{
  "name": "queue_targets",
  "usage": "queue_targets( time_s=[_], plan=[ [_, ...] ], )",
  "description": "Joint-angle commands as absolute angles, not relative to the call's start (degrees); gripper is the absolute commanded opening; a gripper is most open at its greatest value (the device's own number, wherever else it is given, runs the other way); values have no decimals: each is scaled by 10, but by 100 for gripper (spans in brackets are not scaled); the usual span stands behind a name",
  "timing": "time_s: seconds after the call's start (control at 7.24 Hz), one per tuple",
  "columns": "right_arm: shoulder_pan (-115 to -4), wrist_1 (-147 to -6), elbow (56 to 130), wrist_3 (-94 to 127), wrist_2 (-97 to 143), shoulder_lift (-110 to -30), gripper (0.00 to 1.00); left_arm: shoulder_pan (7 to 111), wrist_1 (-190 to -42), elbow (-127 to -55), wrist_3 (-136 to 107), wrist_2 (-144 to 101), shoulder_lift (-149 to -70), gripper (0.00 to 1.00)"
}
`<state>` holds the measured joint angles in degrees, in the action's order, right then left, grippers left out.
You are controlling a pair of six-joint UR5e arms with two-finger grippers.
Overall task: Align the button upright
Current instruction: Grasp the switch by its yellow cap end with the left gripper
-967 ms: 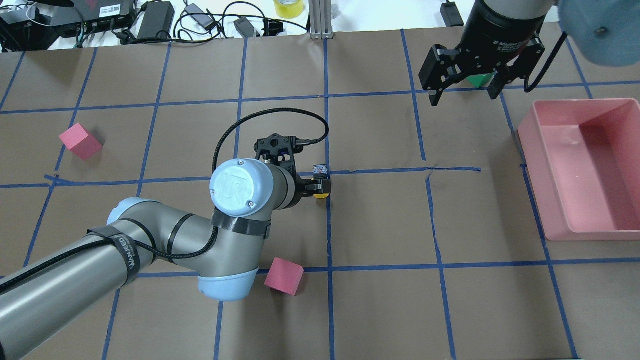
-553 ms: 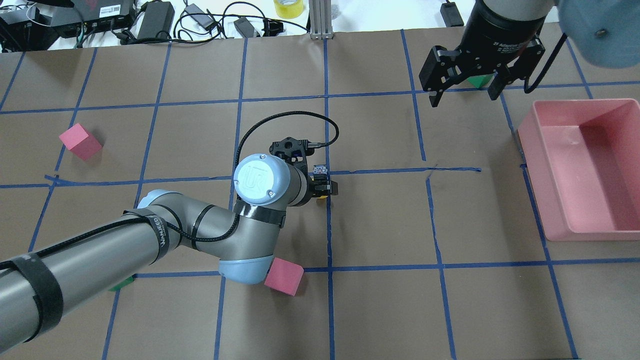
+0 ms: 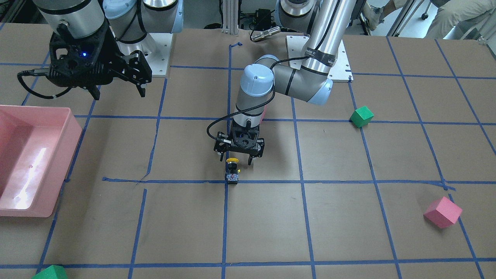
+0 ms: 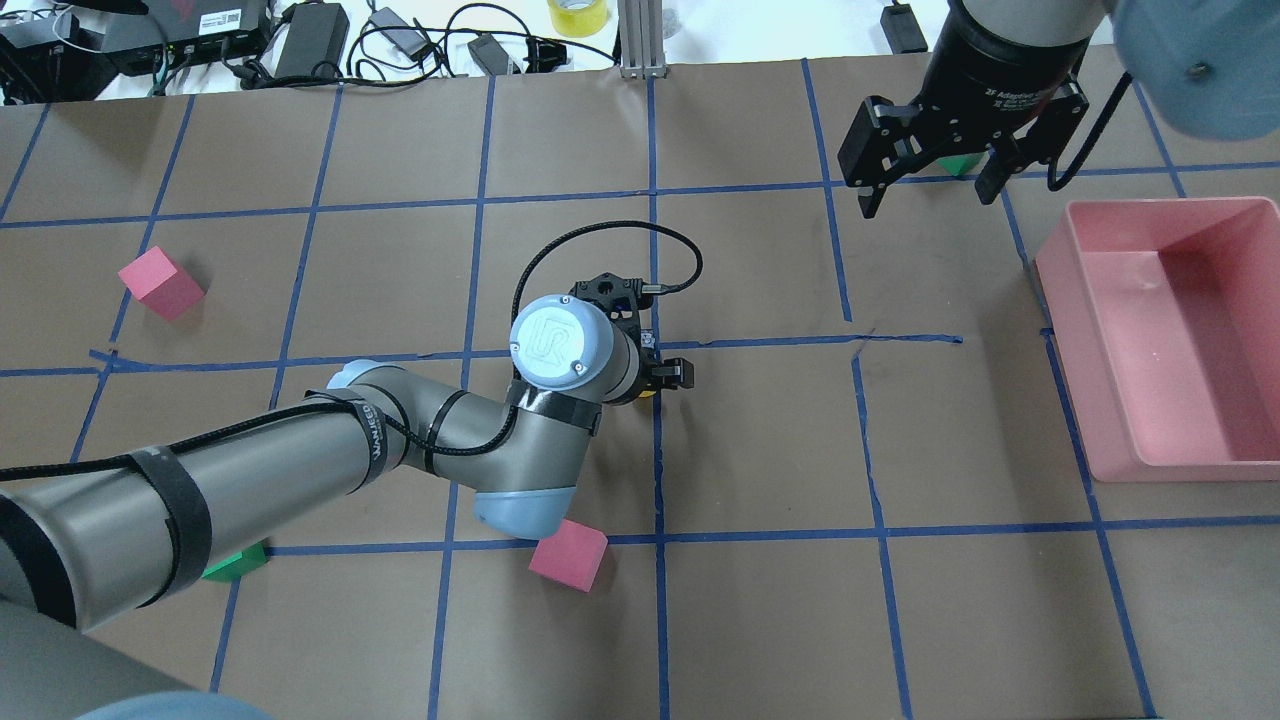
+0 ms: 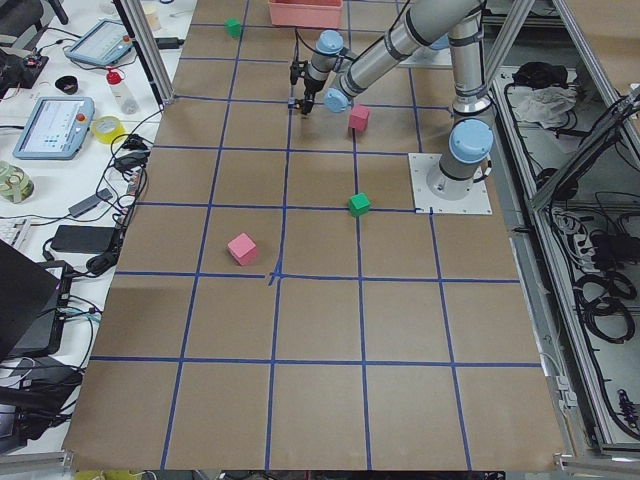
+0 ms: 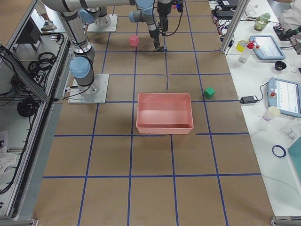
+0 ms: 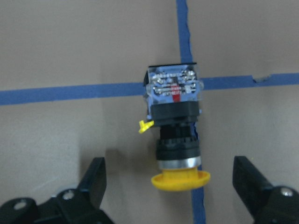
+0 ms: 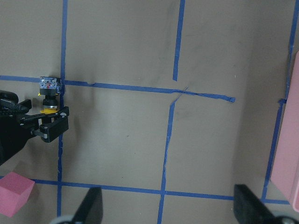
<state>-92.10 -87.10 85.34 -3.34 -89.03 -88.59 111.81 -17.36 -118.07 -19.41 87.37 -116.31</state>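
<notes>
The button (image 7: 175,135) lies on its side on a blue tape crossing, with its yellow cap toward my left gripper and its silver-blue terminal base away from it. It also shows in the front view (image 3: 231,171) and the right wrist view (image 8: 49,93). In the overhead view only its base (image 4: 649,340) peeks out past the wrist. My left gripper (image 7: 174,189) is open and low over the table, with one finger on each side of the yellow cap and not touching it (image 3: 237,161). My right gripper (image 4: 925,192) is open and empty, high at the far right.
A pink bin (image 4: 1100,465) stands at the right edge. Pink cubes (image 4: 160,283) (image 4: 568,553) and green cubes (image 4: 235,565) (image 4: 960,163) lie scattered. Cables and power bricks lie beyond the far edge.
My left arm has swung right, bringing the wrist and its open fingers over the button's cap. The button has not moved. The right arm has barely moved.
</notes>
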Motion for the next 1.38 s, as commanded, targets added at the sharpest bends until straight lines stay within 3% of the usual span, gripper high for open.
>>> queue_targets(
  time_s=[0.0,0.14,0.55,0.83,1.24],
  plan=[
    [-921,-871,853,-33,-890,-886,99,1119,-174,-1178,-199,874,-1164,19],
    [-921,-871,853,-33,-890,-886,99,1119,-175,-1173,-213,874,-1163,0],
    [-920,-871,853,-33,-891,-886,99,1119,-236,-1123,-299,876,-1141,0],
    [-921,-870,854,-33,-891,-886,100,1108,-383,-1071,-462,873,-1129,0],
    [-921,-867,854,-38,-892,-886,100,1089,-402,-1066,-743,745,-1133,0]
  ],
)
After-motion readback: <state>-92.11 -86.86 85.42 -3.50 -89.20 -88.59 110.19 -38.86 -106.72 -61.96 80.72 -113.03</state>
